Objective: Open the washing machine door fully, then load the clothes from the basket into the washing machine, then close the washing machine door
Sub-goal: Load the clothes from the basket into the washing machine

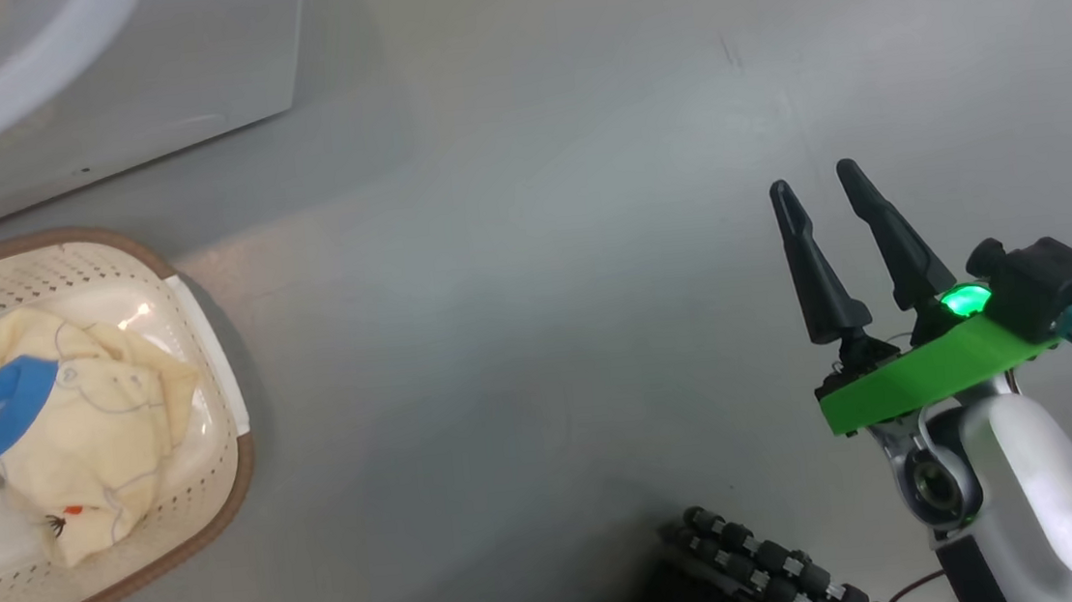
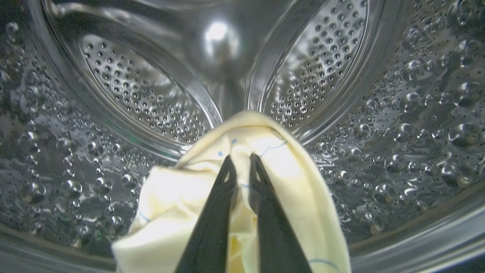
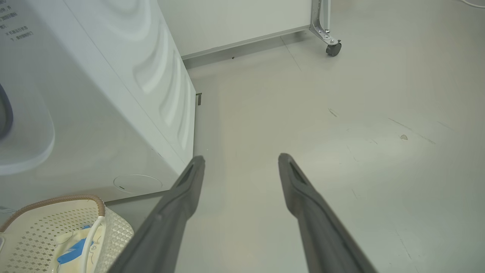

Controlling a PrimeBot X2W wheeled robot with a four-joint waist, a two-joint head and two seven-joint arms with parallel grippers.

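Observation:
My left gripper (image 2: pixel 241 159) is inside the perforated steel drum (image 2: pixel 144 94) of the washing machine and is shut on a cream-yellow garment (image 2: pixel 299 178) with thin blue outlines, which drapes around both fingers. The washing machine (image 1: pixel 139 93) stands white at the upper left of the head view, and its side shows in the right wrist view (image 3: pixel 113 94). The cream basket (image 1: pixel 232 483) sits on the floor in front of it with more clothes (image 1: pixel 70 410) with blue patches inside; the basket (image 3: pixel 57 201) also appears at the lower left of the right wrist view. My right gripper (image 1: pixel 814 177) hangs open over bare floor, well right of the basket. The washing machine door is out of view.
Grey floor spreads between the basket and my right arm. My own base, with a row of black rollers (image 1: pixel 764 572), is at the bottom of the head view. Behind the machine stands a white panel on a metal leg with a caster (image 3: pixel 333 49).

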